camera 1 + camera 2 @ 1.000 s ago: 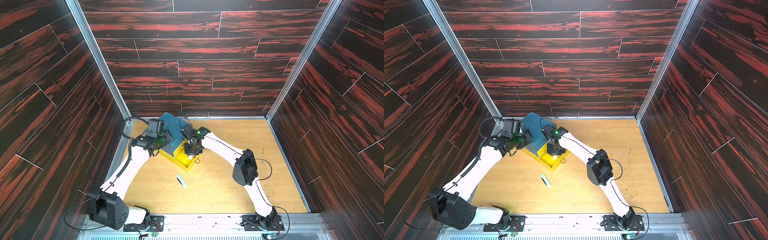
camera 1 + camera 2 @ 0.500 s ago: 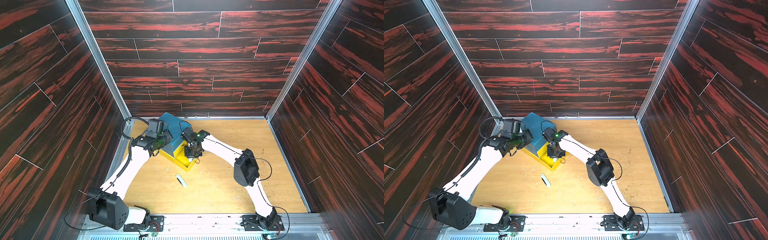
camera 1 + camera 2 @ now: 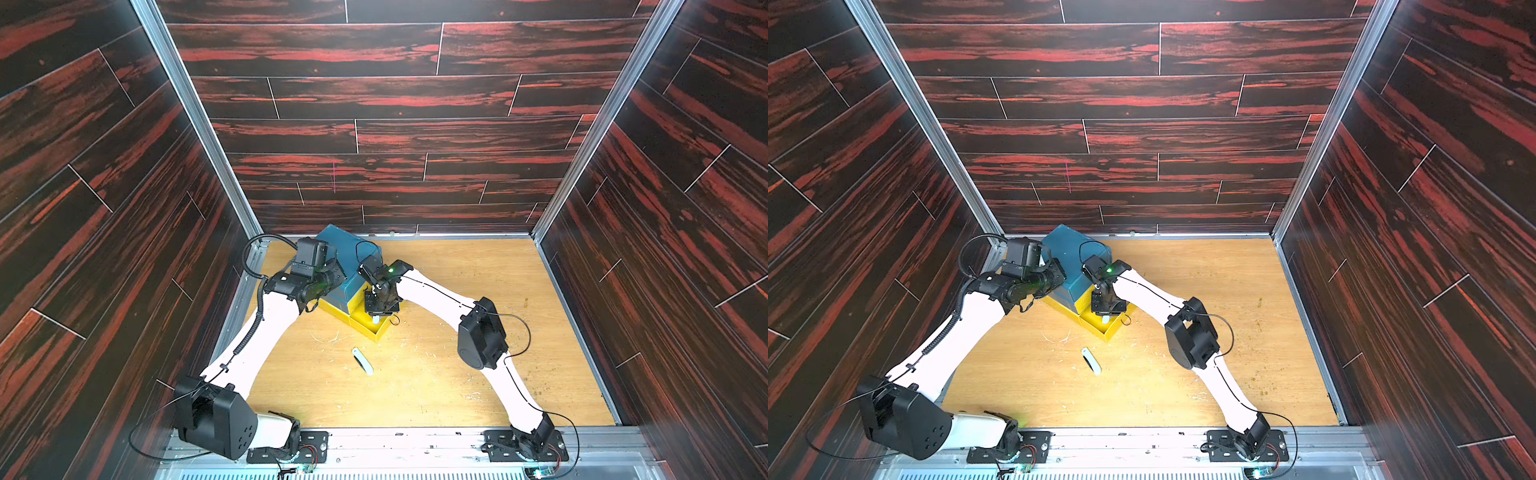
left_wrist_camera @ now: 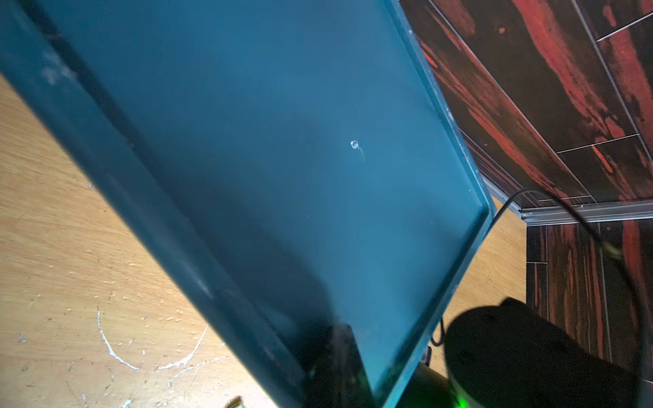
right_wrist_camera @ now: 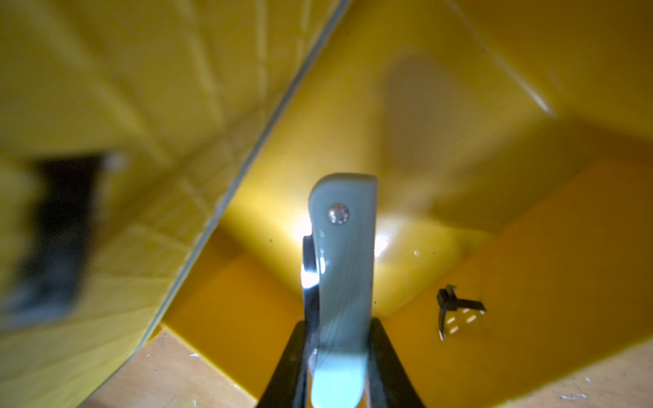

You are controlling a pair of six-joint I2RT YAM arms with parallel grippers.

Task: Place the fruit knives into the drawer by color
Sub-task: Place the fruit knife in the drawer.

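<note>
Am gripping grey-green knife [image 5: 344, 268], folded, in my right hand [image 3: 377, 312], holding it end-down over pulled-out yellow drawer [image 3: 376, 330] of chest [image 3: 347, 249]. My left hand [image 4: 341, 356] is staying... no: is closed, resting against chest's teal top. Second knife [image 3: 362, 360], pale, is lying on bench [image 3: 457, 395] near drawer front.

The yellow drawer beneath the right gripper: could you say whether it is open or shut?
Open: the yellow drawer juts from the teal chest, its inside showing.
</note>
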